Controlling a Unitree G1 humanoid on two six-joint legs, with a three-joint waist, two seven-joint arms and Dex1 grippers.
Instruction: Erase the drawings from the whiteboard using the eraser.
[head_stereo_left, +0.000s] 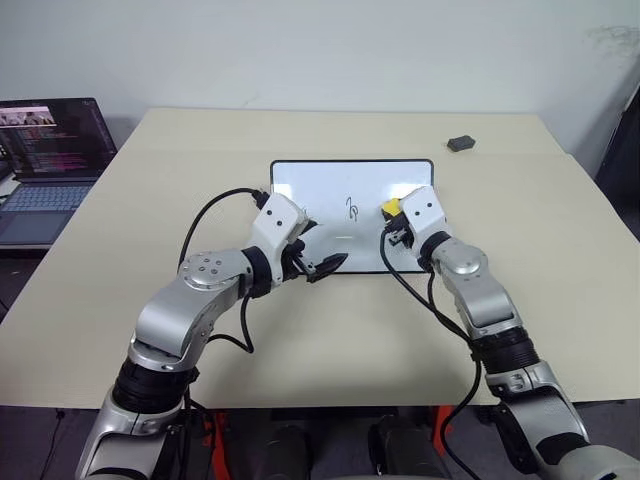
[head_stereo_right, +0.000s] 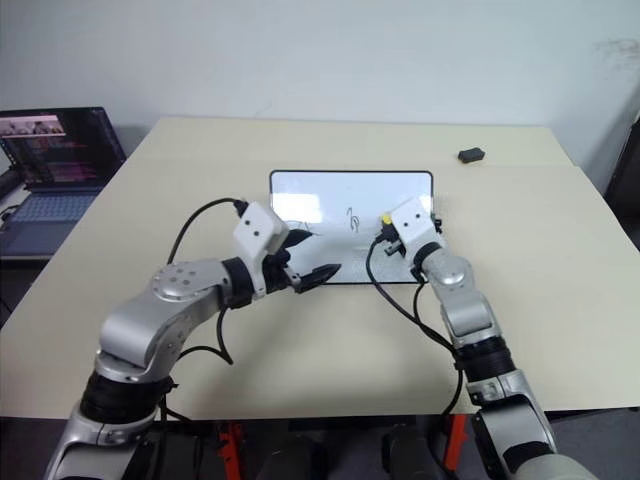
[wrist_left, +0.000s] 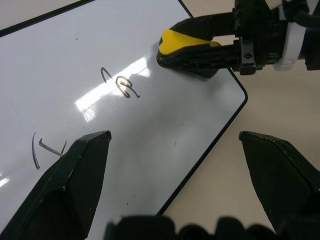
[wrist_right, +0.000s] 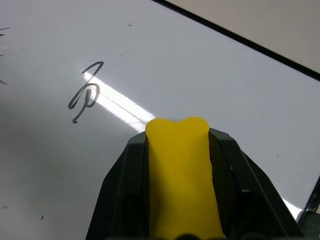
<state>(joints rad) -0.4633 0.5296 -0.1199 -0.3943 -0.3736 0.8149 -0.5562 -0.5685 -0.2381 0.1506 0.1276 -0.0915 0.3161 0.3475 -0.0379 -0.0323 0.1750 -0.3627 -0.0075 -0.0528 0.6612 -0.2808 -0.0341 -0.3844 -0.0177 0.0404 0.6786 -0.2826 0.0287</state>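
Observation:
The whiteboard (head_stereo_left: 300, 185) lies flat in the middle of the table. A dark scribble (head_stereo_left: 351, 208) of the drawings sits near its centre, and the left wrist view shows a second scribble (wrist_left: 47, 149) further along the board. My right gripper (head_stereo_left: 393, 212) is shut on the yellow eraser (wrist_right: 182, 170). It holds the eraser low over the board's right part, just right of the central scribble (wrist_right: 86, 92). My left gripper (head_stereo_left: 318, 250) stands open at the board's near edge, one finger (wrist_left: 75, 175) over the board and the other (wrist_left: 280, 175) over the table, with nothing between them.
An open laptop (head_stereo_left: 50, 160) stands at the table's far left edge. A small dark grey lump (head_stereo_left: 461, 143) lies at the back right. Black cables loop from both wrists over the beige table (head_stereo_left: 330, 350) in front of the board.

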